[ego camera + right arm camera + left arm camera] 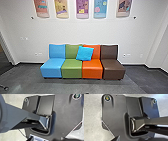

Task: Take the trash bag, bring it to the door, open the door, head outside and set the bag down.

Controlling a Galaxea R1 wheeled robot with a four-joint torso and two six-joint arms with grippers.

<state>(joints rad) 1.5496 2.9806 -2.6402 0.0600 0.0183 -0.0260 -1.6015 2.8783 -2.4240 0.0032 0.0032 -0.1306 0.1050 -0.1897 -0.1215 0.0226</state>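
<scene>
We face a sofa [92, 68] bearing a cushion [85, 53]. We cannot tell the bag's place or either pincer's state. Presumably soft, slack and somewhat slippery, the bag is best gripped, we judge, by its neck.

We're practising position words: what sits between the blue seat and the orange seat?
In the head view, the green seat lies between the blue seat and the orange seat; a blue cushion rests where green and orange meet.
</scene>
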